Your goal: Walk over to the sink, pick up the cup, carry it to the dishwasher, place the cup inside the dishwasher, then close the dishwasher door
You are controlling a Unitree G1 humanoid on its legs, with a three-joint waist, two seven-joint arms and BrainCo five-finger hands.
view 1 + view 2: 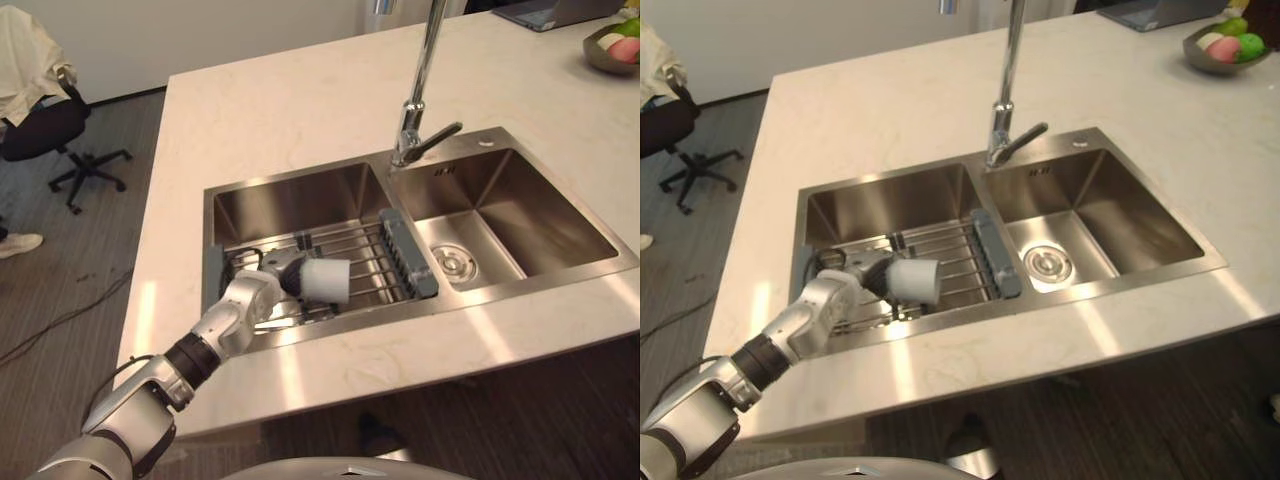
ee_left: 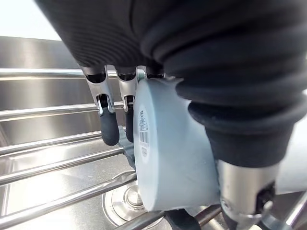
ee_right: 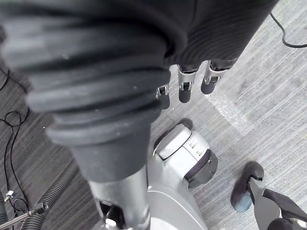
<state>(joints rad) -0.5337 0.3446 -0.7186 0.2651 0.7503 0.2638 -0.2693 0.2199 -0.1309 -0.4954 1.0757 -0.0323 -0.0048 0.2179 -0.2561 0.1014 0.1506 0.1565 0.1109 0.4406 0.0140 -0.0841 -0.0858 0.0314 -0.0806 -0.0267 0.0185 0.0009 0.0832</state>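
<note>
Two steel basins, brushed and square-cornered, make up the one sink (image 1: 520, 185), set into a pale, faintly veined stone countertop (image 1: 300, 100) close to its near edge. One chrome faucet (image 1: 410, 130) with a tall thin spout and a side lever stands on the sink's far rim between the basins. Across the left basin lies one rack (image 1: 355, 240) of thin parallel metal rods capped by two grey plastic end pieces. The one cup (image 1: 325, 281), a smooth pale blue-white cylinder with a barcode label on its flat base, is tipped on its side just above the rods near the basin's front edge, and the left hand (image 1: 257, 295) has its fingers (image 2: 109, 132) and thumb curled round it. The right basin holds a single round ribbed drain (image 1: 449, 263). At the countertop's far right corner sits one shallow grey bowl (image 1: 1200, 58) of rounded fruit (image 1: 1225, 47), and one laptop (image 1: 555, 12) rests at the far edge. The right hand (image 3: 185, 88) hangs over the striped grey floor (image 3: 268, 105), fingers loose and holding nothing.
</note>
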